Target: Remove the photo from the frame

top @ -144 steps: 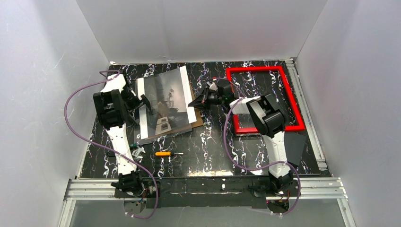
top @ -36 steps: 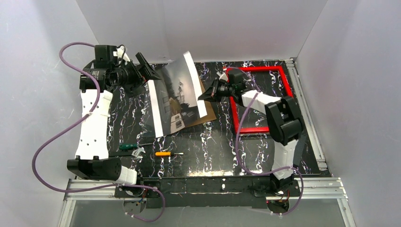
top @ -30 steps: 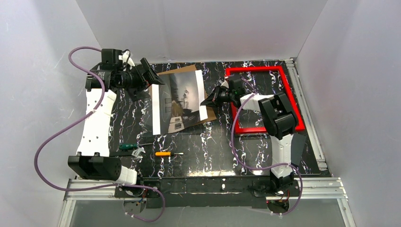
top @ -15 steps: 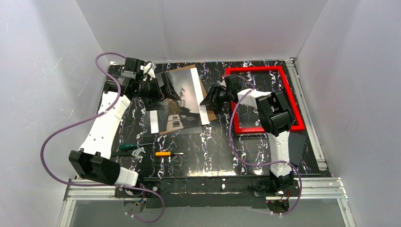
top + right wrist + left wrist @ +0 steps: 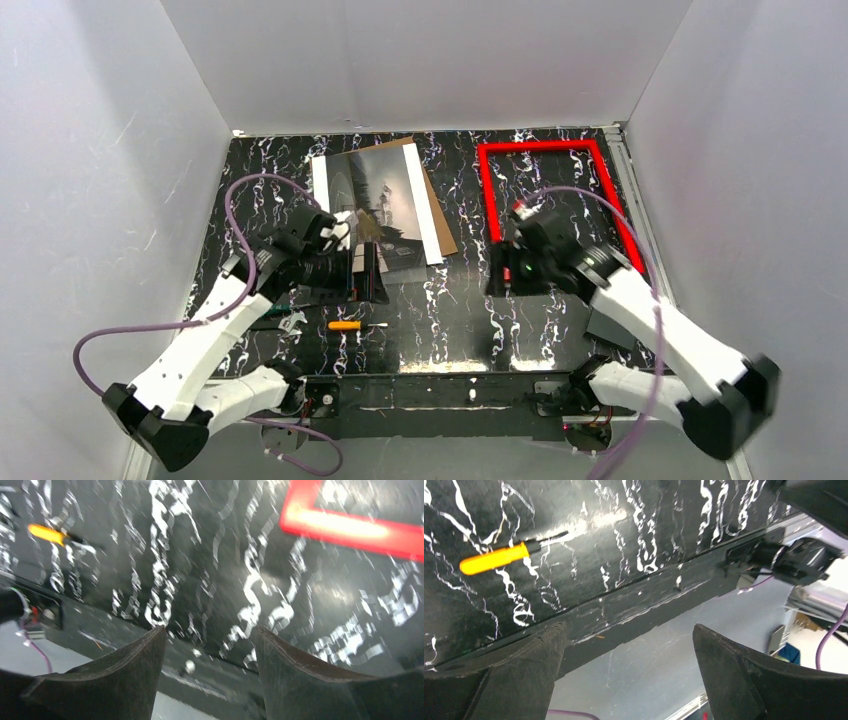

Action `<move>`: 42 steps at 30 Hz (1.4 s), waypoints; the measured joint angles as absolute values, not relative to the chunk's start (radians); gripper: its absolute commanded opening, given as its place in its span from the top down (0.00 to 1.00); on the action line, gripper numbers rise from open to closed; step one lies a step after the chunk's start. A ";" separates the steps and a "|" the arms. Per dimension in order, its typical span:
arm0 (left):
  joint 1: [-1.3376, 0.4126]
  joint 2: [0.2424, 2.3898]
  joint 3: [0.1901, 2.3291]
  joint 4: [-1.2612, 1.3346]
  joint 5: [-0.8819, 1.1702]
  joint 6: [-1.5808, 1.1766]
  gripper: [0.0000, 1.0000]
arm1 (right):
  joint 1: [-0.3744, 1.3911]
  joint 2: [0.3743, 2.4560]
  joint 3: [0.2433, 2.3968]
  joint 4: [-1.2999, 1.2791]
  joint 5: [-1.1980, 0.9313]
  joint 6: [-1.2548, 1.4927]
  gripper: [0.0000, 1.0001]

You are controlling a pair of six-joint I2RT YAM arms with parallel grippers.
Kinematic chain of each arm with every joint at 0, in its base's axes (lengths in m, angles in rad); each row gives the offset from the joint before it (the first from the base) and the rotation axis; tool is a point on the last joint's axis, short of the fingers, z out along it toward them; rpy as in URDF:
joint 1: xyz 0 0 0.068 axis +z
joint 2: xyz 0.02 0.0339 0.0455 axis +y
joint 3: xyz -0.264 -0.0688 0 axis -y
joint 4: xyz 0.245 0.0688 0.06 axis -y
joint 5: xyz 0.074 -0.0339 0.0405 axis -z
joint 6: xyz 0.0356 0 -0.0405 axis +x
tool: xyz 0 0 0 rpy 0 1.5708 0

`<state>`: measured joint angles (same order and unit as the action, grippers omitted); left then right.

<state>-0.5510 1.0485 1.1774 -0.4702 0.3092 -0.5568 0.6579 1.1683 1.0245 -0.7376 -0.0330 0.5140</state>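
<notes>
Left arm (image 5: 200, 340): folded low, elbow pushed out to the near left, forearm slanting up and inward to the wrist.
Left gripper (image 5: 629, 630): fingers spread wide, nothing between them, angled downward.
Right arm (image 5: 670, 330): elbow out at the near right, forearm slanting up and leftward.
Right gripper (image 5: 208, 630): fingers apart, nothing gripped, tilted downward; its own wrist view is blurred.
Both wrists: level with each other, well apart.
</notes>
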 measured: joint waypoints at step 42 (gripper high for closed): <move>-0.637 0.386 1.229 -0.499 0.043 -0.419 0.02 | 0.715 0.291 1.226 -1.325 0.277 0.848 0.13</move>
